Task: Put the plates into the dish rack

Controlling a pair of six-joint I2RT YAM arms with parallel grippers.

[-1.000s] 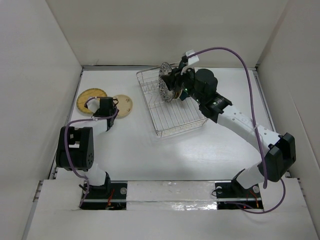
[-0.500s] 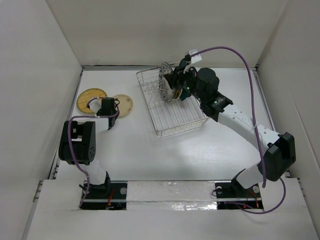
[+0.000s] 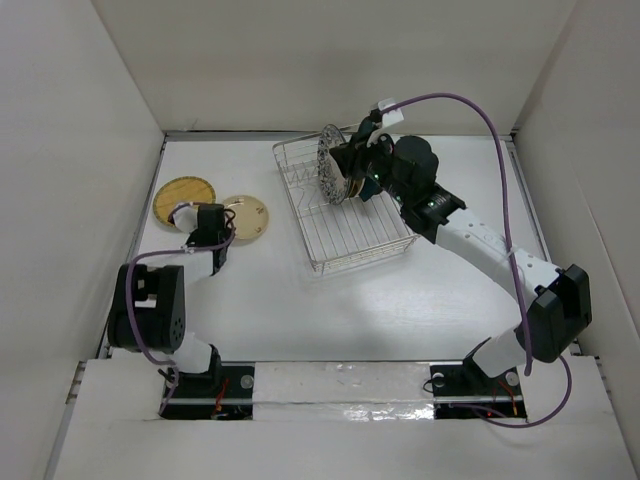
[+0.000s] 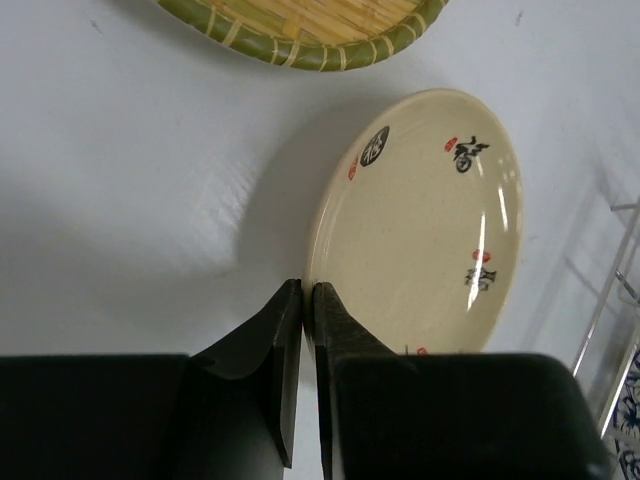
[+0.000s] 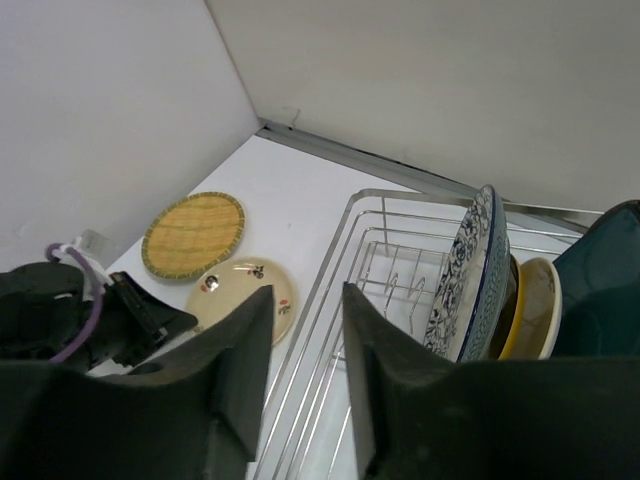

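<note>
The left hand is clenching the rim of the cream speckled plate, which is lying on the counter beside the yellow woven plate. The right hand is hovering, released, over the dish rack, where the blue-patterned plate is standing upright.

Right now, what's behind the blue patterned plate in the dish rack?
Behind the blue patterned plate, upright in the dish rack, show a gold plate's rim and a pale plate. Most of each is covered; any others between cannot be seen.
</note>
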